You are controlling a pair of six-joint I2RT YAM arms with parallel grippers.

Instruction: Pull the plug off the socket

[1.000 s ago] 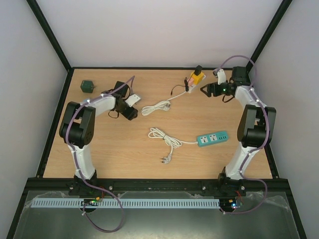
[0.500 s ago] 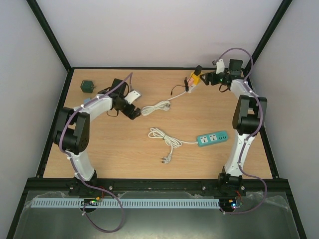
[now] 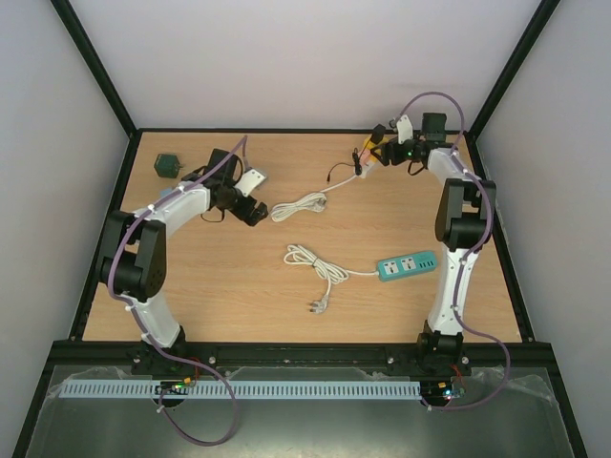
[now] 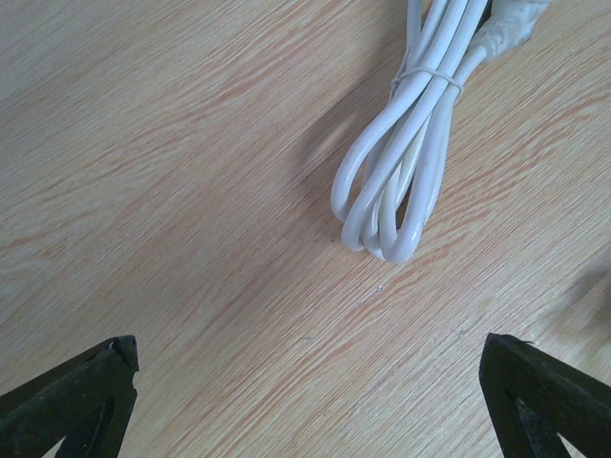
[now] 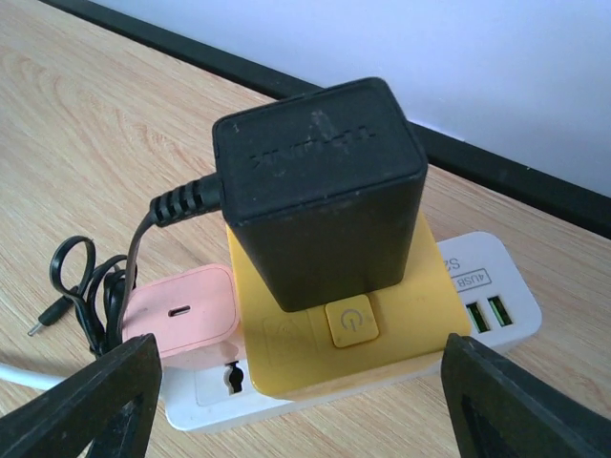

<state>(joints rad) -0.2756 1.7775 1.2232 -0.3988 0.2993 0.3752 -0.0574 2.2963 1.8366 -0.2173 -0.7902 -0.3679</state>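
A black plug (image 5: 320,191) stands upright in the yellow socket (image 5: 420,305), which sits on a white power strip (image 5: 482,281) at the table's back edge (image 3: 368,155). A pink charger (image 5: 181,310) is plugged in beside it. My right gripper (image 5: 301,401) is open, low in front of the socket, its fingers (image 5: 81,401) wide on either side and touching nothing; from above the right gripper (image 3: 393,151) sits just right of the plug (image 3: 379,132). My left gripper (image 4: 315,401) is open over bare wood, short of a white coiled cable (image 4: 401,181).
A green power strip (image 3: 408,265) with its loose white cord (image 3: 315,267) lies mid-table on the right. A small dark green object (image 3: 168,164) sits at the back left. The black plug's thin cord (image 5: 86,286) curls left of the pink charger. The back frame rail (image 5: 516,172) runs close behind.
My right gripper has swung left and back until it is at the socket. My left gripper has opened wide and shifted slightly toward the white cable coil.
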